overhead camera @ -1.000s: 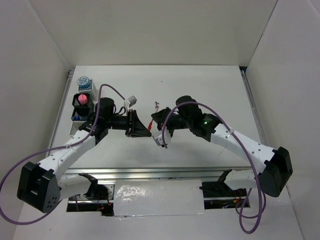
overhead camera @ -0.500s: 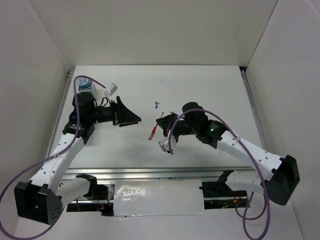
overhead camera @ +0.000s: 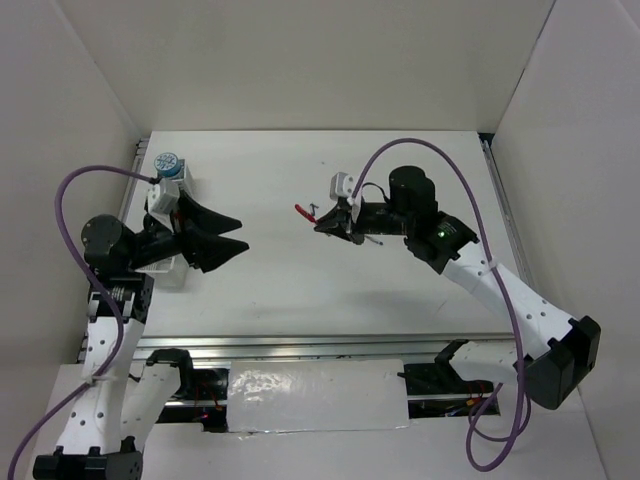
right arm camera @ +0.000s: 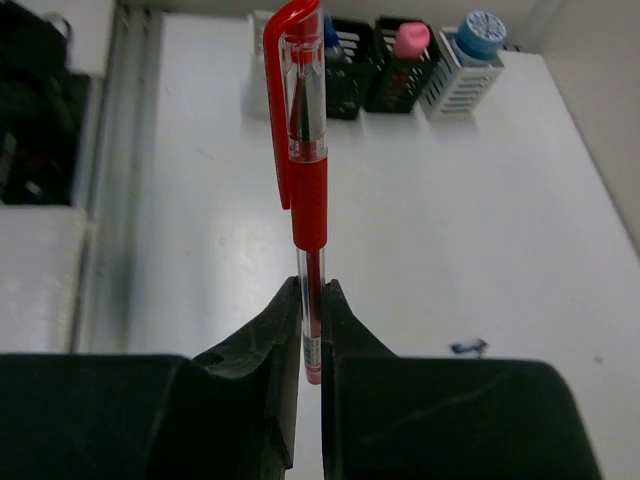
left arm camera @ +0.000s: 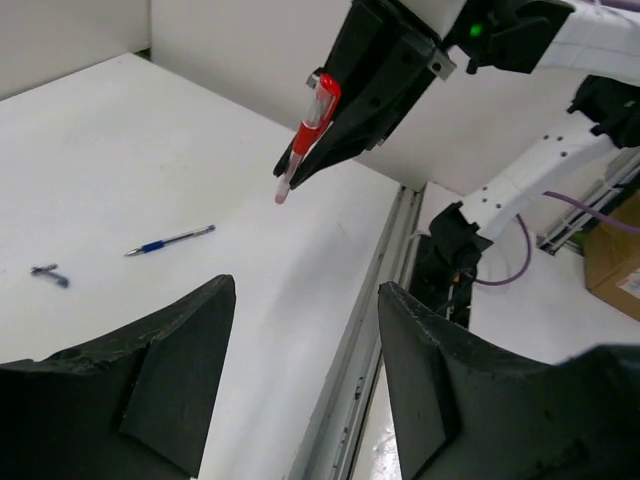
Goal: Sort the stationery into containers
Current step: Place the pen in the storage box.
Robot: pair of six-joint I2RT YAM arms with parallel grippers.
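Note:
My right gripper (overhead camera: 322, 219) is shut on the red pen (overhead camera: 303, 210) above the middle of the table. In the right wrist view the red pen (right arm camera: 308, 180) stands up from between the right gripper's (right arm camera: 311, 292) jaws, cap end pointing at the row of containers (right arm camera: 470, 78). My left gripper (overhead camera: 230, 238) is open and holds nothing, just right of the containers (overhead camera: 170, 185) at the left edge. The left wrist view looks between the left gripper's (left arm camera: 305, 290) fingers at the red pen (left arm camera: 305, 135). A blue pen (left arm camera: 170, 240) lies on the table.
A blue-white tin (right arm camera: 482, 30) sits in the white slotted box, and a pink block (right arm camera: 408, 38) is in the black mesh box (right arm camera: 400, 85) beside it. A small dark piece (overhead camera: 314, 210) lies on the table by the pen. White walls close in the table.
The two grippers were together at the table's middle. My left gripper has opened and drawn back left to the containers. My right gripper has turned and risen with the red pen.

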